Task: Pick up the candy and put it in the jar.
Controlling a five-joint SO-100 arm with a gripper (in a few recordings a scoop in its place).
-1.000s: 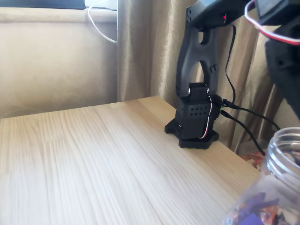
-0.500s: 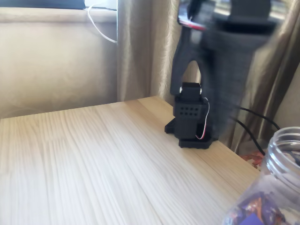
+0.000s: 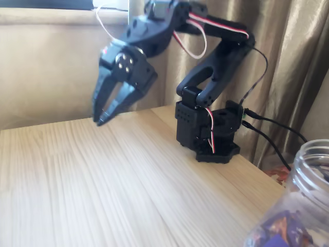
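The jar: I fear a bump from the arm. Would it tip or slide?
The jar probably slides rather than tips: it looks wide, and wrapped candies weigh down its bottom. Its clear plastic wall looks thin, so likely light and slick on the smooth wooden table.

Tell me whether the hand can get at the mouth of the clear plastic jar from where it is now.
Probably yes: the black two-finger hand hangs above the pale wooden table, with only bare table showing between it and the clear plastic jar at the lower right.
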